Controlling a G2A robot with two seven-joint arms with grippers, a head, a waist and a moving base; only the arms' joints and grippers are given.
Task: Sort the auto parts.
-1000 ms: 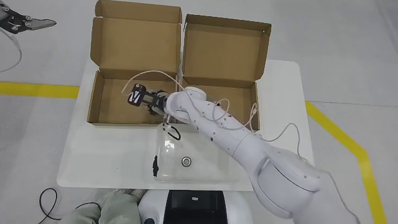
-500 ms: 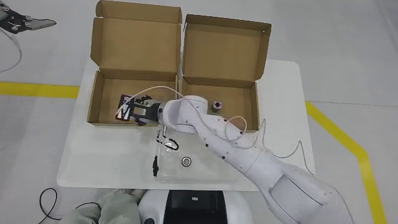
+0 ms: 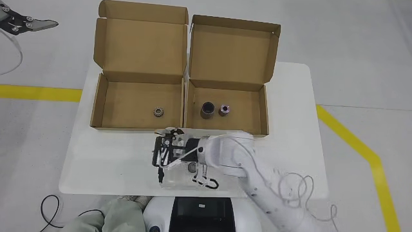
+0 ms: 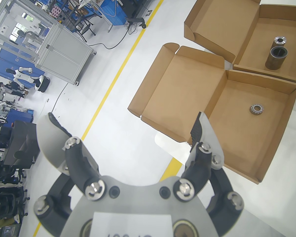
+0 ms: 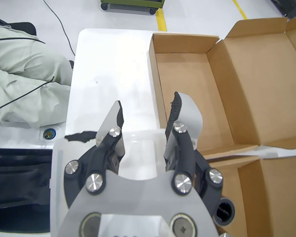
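We log: bearing [image 3: 158,111] now in left box [image 3: 129,102]; right gripper [image 5: 148,101] back at worktop's front edge, fingers open; left gripper [image 4: 124,115] likewise open.

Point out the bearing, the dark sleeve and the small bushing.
bearing [image 3: 158,111]: top view, its ring.
dark sleeve [image 4: 275,62]: left wrist view, its side wall.
small bushing [image 3: 224,109]: top view, its top face.

Auto parts in boxes
A bearing ring [image 3: 158,111] is laid flat in one open box [image 3: 125,103]; a dark sleeve [image 3: 207,109] and smaller bushing [image 3: 224,109] are stood side by side in the neighbouring box [image 3: 248,113].
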